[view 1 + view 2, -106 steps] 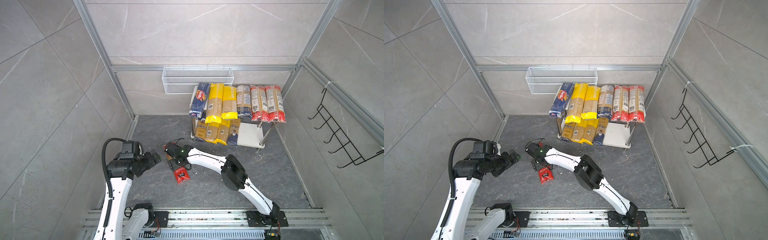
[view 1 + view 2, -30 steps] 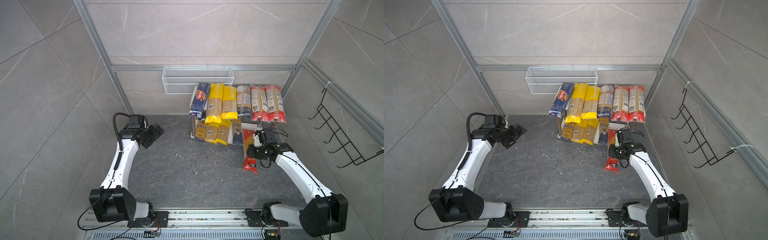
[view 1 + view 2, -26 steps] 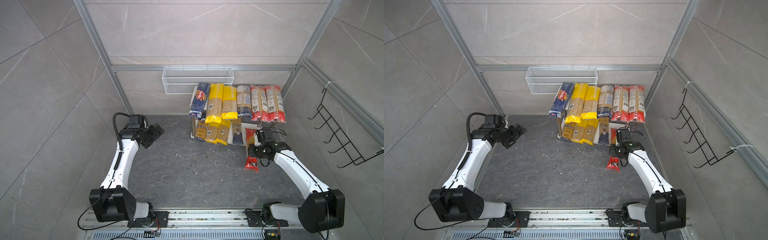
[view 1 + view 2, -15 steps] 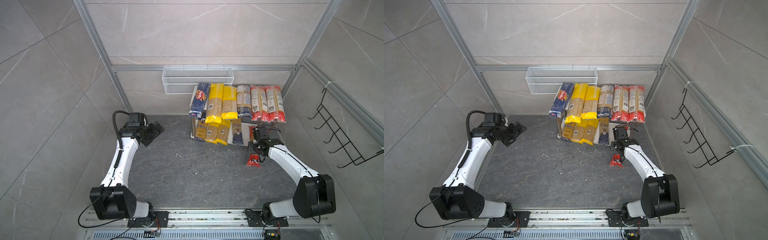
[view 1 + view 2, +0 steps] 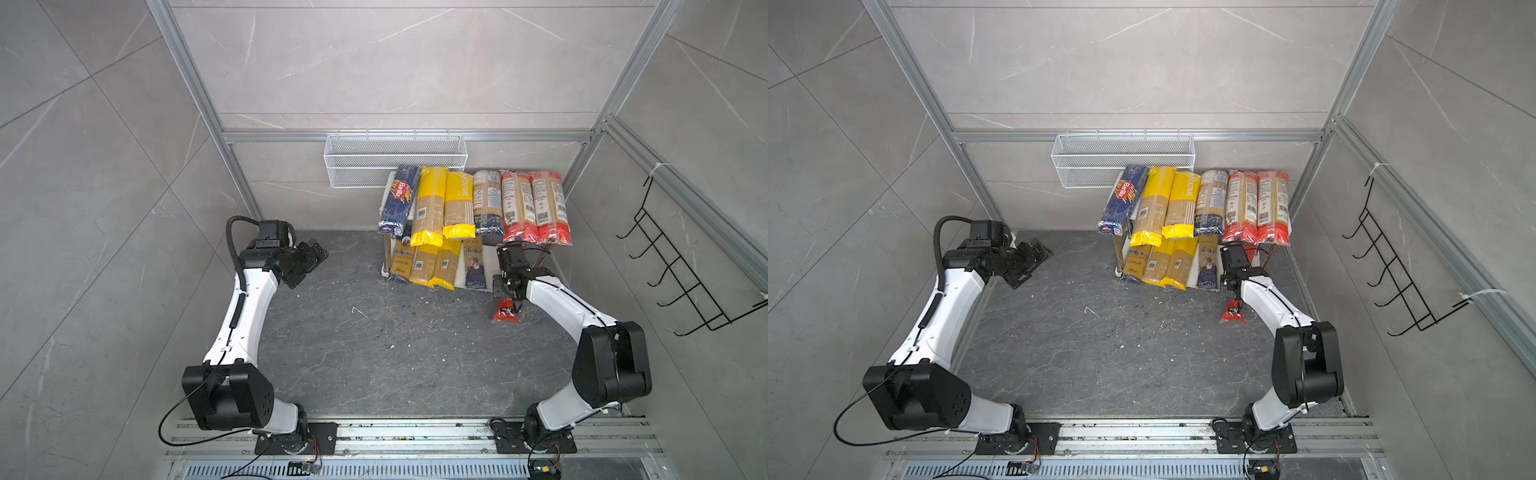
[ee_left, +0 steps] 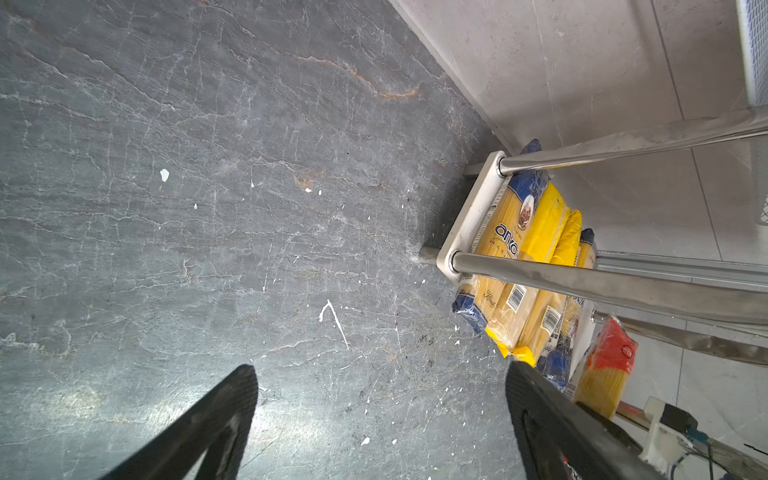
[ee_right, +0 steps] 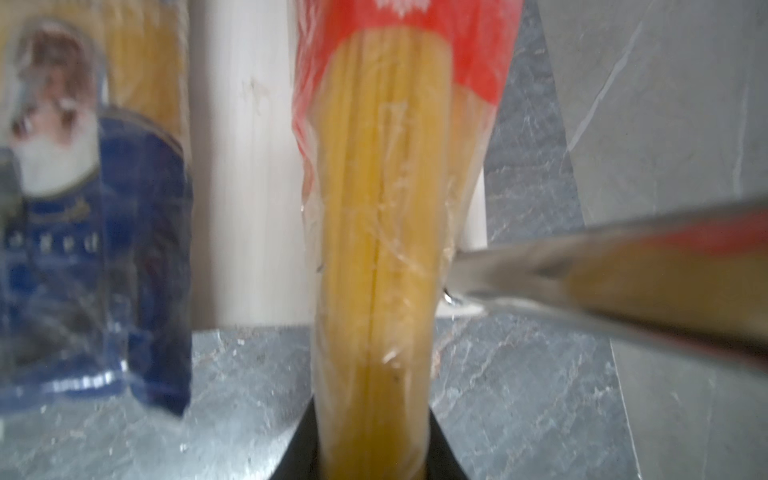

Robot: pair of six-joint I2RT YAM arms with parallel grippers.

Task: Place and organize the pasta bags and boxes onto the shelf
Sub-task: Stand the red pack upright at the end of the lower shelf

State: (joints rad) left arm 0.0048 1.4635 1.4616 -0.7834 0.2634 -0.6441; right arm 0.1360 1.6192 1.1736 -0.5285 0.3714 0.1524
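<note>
Noting the left side first: your left claw stands released and empty above the rear left of the worktop. It swung there from the near left and has not moved in the last second.

The shelf carries six packs on its upper board and four on the lower. Free board is left only at the lower right, beside the navy-ended bag.

Your right claw is clenched on the red bag, which it lifted from mid-worktop and carried across. In the last second the bag has moved in over that free strip. The right wrist view shows its far end above the lower board, close to a chrome leg. Its near end hangs out over the worktop.

Finding: no other pack lies loose, so I judge this the last. Placement is part done; release is not yet due.
</note>
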